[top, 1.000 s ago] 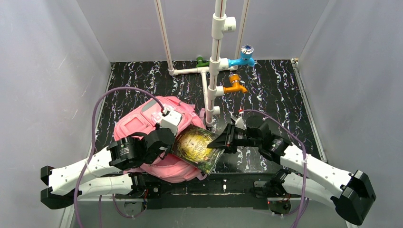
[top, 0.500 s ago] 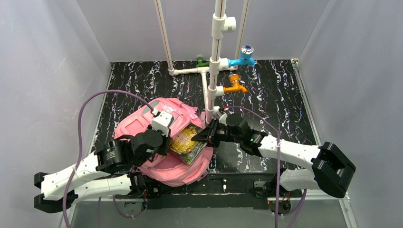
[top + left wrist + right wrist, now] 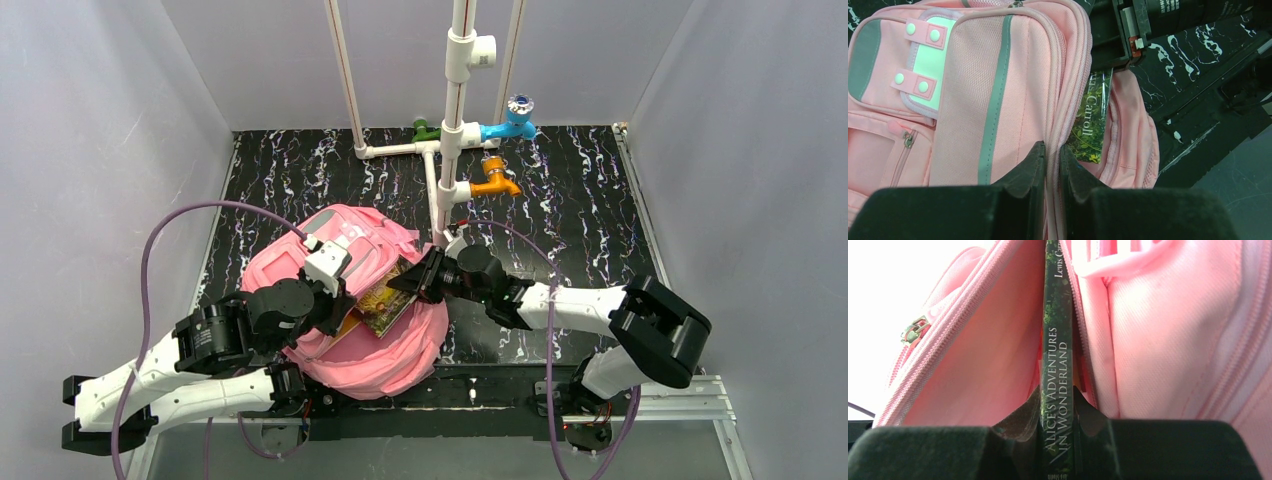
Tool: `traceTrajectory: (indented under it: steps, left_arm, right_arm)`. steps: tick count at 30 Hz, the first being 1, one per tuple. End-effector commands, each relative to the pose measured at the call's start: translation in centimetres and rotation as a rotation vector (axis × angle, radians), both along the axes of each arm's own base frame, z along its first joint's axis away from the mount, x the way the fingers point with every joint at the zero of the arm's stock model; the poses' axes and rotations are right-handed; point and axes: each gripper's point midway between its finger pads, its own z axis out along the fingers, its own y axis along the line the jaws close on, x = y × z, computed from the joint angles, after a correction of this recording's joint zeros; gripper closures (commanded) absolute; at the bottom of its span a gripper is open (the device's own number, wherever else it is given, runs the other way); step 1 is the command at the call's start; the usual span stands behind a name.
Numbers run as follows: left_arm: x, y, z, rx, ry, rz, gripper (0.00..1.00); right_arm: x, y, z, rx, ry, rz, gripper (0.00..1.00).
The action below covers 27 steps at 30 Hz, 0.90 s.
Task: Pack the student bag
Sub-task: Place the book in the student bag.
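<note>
Your student bag (image 3: 390, 355) lies front-up on the near left of the surface (image 3: 560, 200). Its long axis runs roughly near to far, and its open mouth faces right. Your left hand (image 3: 1052, 150) is pinched onto the mouth's zip edge. Your right hand (image 3: 1057, 397) grips a book (image 3: 1057, 340) at its spine; the book points leftward, partly inside the mouth.

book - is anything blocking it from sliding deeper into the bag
Nothing visible does. The right gripper grips the book at its spine, inside the bag's open slot, and the left gripper pinches the bag's rim, holding the opening apart. The bag's depths are hidden.
</note>
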Motion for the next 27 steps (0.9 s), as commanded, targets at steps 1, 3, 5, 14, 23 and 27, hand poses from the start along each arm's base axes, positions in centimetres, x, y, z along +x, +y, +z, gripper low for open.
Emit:
traceTrajectory:
  steps: [1,3,5,14,23,27]
  left_arm:
    - [-0.1,-1.6,3.1,-0.143,-0.046,-0.041,1.00]
    - [-0.2,-1.9,3.0,-0.142,-0.038,-0.055,1.00]
    - [-0.3,-2.3,2.8,-0.143,-0.028,-0.066,1.00]
    - [0.1,-2.3,2.1,-0.150,-0.015,-0.019,1.00]
    - [0.2,-2.1,1.8,-0.150,-0.017,-0.008,1.00]
    - [0.1,-2.2,2.2,-0.158,-0.017,-0.014,1.00]
  right_arm:
    - [3.4,0.5,8.8,0.215,-0.293,-0.178,0.99]
    - [4.0,0.5,8.4,0.212,-0.296,-0.225,0.99]
    - [4.6,0.9,8.4,0.228,-0.303,-0.248,0.99]
    - [3.7,3.0,3.6,0.079,-0.213,-0.173,0.43]
    - [-1.6,-1.7,0.4,-0.065,-0.099,-0.070,0.23]
    - [-1.9,-2.3,0.6,-0.045,-0.107,-0.072,0.28]
